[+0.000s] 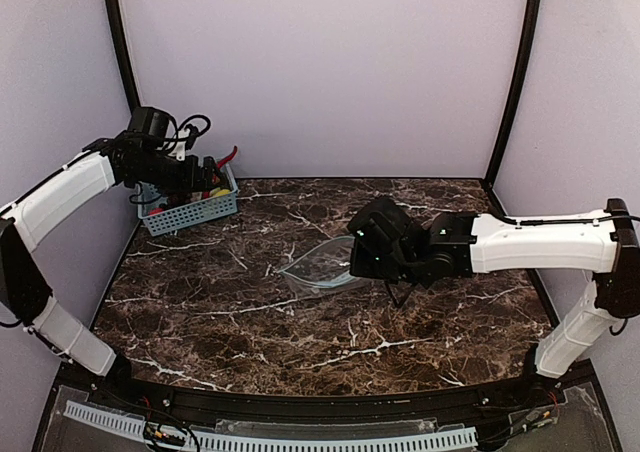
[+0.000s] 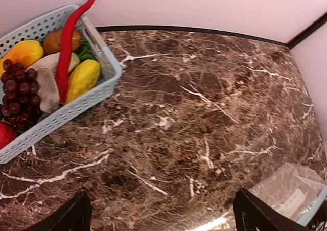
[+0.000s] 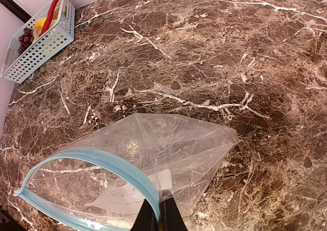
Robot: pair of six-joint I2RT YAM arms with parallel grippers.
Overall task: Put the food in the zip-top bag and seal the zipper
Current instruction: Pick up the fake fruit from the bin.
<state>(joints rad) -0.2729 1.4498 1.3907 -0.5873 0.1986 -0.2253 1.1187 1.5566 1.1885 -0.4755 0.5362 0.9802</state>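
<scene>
The food lies in a blue mesh basket (image 2: 76,108): a dark purple grape bunch (image 2: 18,95), a red round fruit (image 2: 5,134), a yellow oblong piece (image 2: 82,80) and a brown oval piece (image 2: 59,39). My left gripper (image 2: 166,218) hangs open over bare table just right of the basket, with nothing between its fingers. The clear zip-top bag (image 3: 179,144) lies mid-table with its mouth gaping. My right gripper (image 3: 158,218) is shut on its teal zipper (image 3: 102,159) and holds the upper lip up. In the top view the bag (image 1: 320,267) sits left of the right gripper (image 1: 355,269).
The basket (image 1: 190,215) stands at the table's back left corner against the wall. It also holds a long red chili (image 2: 69,47), an orange fruit (image 2: 23,52) and a pale piece. Dark marble table (image 1: 300,342) spreads between basket and bag. Purple walls close in the back and sides.
</scene>
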